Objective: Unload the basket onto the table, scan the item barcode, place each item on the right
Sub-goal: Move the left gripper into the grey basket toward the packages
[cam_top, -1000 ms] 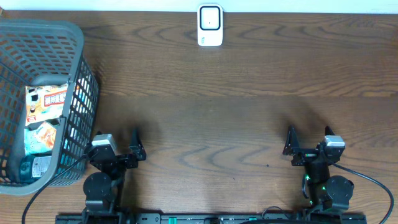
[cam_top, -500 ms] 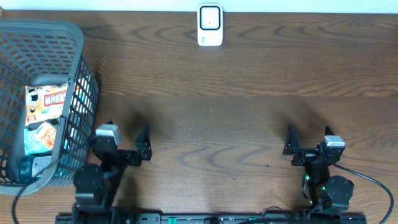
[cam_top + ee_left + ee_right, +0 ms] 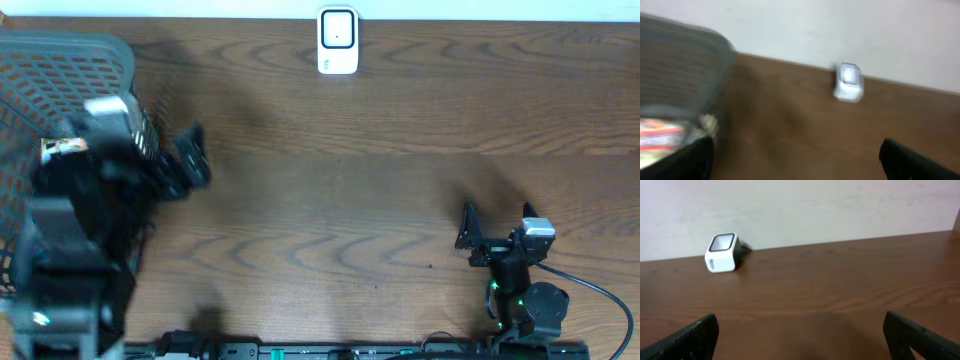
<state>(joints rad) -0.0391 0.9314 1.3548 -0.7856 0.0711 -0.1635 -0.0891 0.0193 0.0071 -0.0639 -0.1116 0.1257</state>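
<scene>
Wooden table, pale wall

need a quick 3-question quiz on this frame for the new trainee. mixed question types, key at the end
1. Where on the table does the scanner stand?
2. True or false: the right gripper is shut on something.
3. Which is nearest the basket? A. left gripper B. right gripper C. scanner

Key
1. At the far edge, about mid-width.
2. False: it is open and empty.
3. A
</scene>
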